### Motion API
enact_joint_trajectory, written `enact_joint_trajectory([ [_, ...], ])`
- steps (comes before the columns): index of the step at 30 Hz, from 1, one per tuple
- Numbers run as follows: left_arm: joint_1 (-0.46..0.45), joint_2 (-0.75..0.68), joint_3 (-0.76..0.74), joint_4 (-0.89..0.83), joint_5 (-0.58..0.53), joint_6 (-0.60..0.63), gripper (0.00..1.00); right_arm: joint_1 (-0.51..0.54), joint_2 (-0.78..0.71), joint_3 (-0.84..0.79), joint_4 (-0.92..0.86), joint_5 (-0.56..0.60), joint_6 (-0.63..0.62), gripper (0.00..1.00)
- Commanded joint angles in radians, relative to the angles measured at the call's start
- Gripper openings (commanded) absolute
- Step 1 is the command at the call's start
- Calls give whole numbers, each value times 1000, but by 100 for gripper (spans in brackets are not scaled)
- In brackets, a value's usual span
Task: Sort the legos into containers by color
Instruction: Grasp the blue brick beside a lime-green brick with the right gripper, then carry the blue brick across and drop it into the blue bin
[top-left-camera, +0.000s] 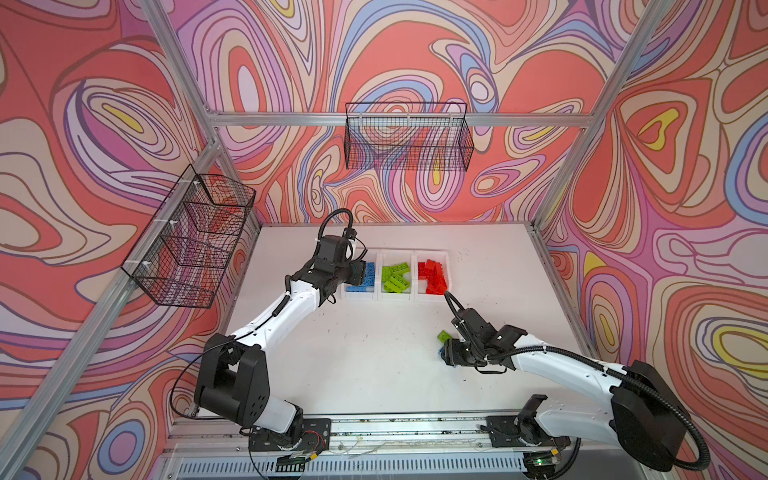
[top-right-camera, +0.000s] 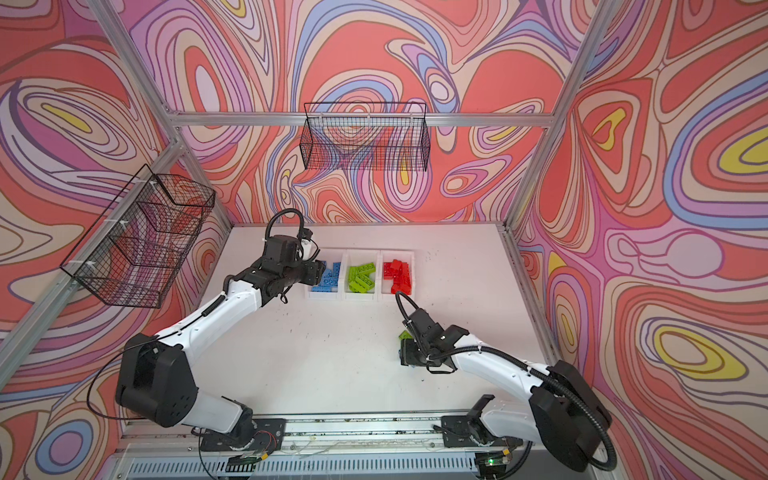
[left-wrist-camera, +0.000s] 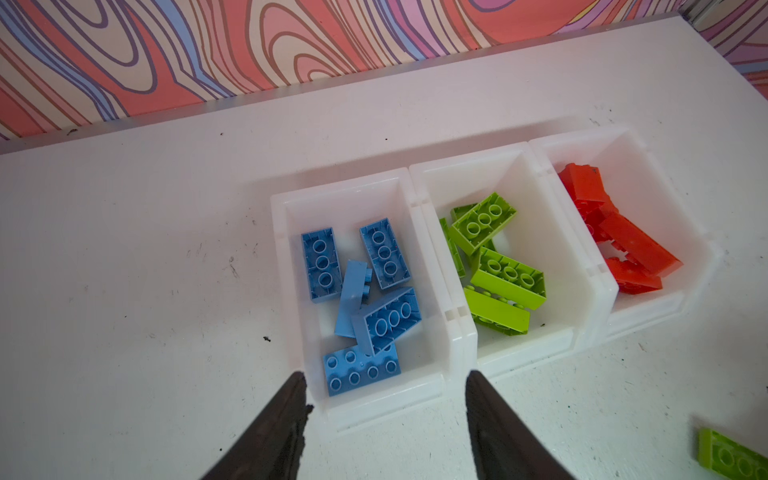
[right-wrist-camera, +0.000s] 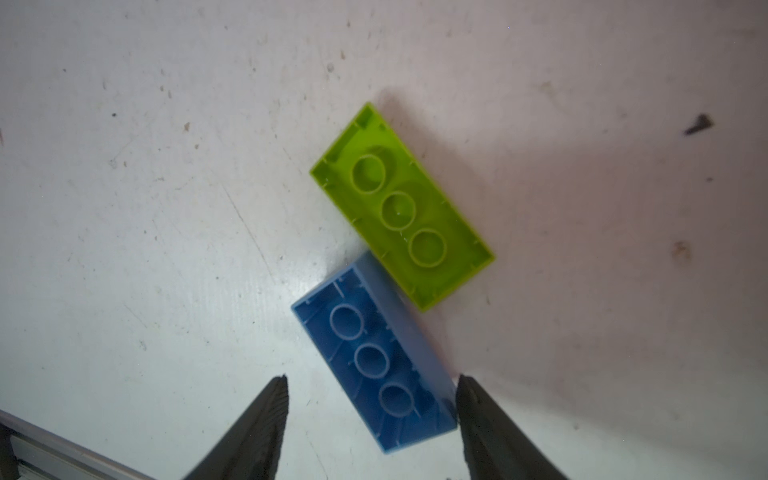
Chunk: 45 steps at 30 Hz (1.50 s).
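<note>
A blue brick and a green brick lie hollow side up at the near right of the table. They sit just beside each other and seem to touch at a corner, though the angle leaves that unsure. Everything else is sorted into the three joined bins at the far middle: blue bin on the left, green bin between, red bin on the right. The right claw hangs low with its jaws apart astride the blue brick's near end, holding nothing; one jaw is at the brick's edge, the other well clear. The brick lies slantwise to the jaws, so a squeeze from here would likely twist it, shove the green brick, or catch only a corner that slips on the lift. The left claw hovers wide and empty over the blue bin's near edge, exactly where this brick belongs, so the two arms could crowd each other there. Bare table lies open to the left of the pair, while the near rail is close by.
</note>
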Motion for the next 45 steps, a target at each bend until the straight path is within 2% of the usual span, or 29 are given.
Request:
enact_joint_trajectory([
  [1,5,-21,-15,10,11,18,63,48,15,-1,35,4,59,67],
  [5,4,-21,-17,11,19,14,63,101,55,30,96,-41,39,67],
  [13,4,-24,-19,12,19,13,63,106,142,105,-60,165,78,66],
  [21,4,-22,-20,13,16,16,63,112,198,100,12,165,110,63],
  [26,5,-14,-22,13,15,15,63,111,222,121,28,183,108,48],
  [31,4,-12,-26,15,10,17,63,112,236,142,23,176,88,29],
  [33,4,-14,-28,16,6,13,62,111,231,176,10,166,56,22],
  [37,4,-59,-62,9,-36,-29,62,113,223,296,-18,182,-50,20],
  [40,4,-159,-145,32,-60,-69,62,113,269,408,1,194,-140,20],
  [45,4,-362,-322,75,-70,-120,62,112,438,649,74,222,-271,20],
])
